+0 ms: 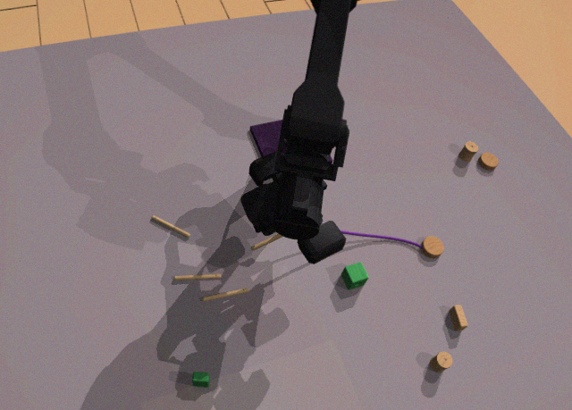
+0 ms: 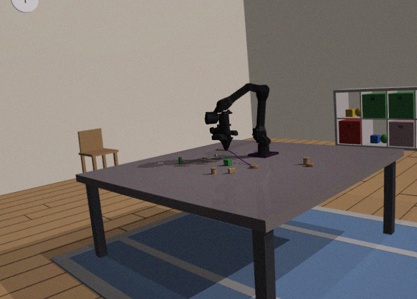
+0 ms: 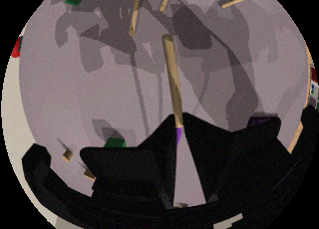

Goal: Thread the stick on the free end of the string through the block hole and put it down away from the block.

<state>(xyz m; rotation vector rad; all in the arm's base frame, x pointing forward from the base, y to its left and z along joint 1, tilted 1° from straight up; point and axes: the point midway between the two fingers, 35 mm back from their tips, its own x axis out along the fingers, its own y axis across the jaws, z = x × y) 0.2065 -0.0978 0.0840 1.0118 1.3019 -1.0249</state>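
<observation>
Okay, wrist view shows the grip the top view hides: my gripper (image 1: 295, 228) (image 2: 226, 149) (image 3: 178, 117) clamped on the stick (image 1: 266, 241) (image 2: 219, 150) (image 3: 172, 85), raised, thin, tan, pointing roughly 12 o'clock there, purple string (image 1: 381, 237) (image 2: 240, 157) (image 3: 178, 134) at its 6 o'clock end

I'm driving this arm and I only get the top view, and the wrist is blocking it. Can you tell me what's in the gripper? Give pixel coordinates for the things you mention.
Observer: The wrist view shows the stick (image 1: 266, 241) (image 3: 171, 80) pinched near its purple-string end between the fingertips of the gripper (image 2: 226, 150) (image 3: 178, 117).

Operator: Okay, and is it up off the table, or still down on it? I can't judge height from above.

Observer: Up. In the exterior view the fingertips are above the table (image 2: 235, 195), and the purple string (image 1: 381, 237) (image 2: 240, 156) (image 3: 178, 134) slopes down from them to the round wooden button (image 1: 433, 246) (image 2: 253, 166).
</observation>
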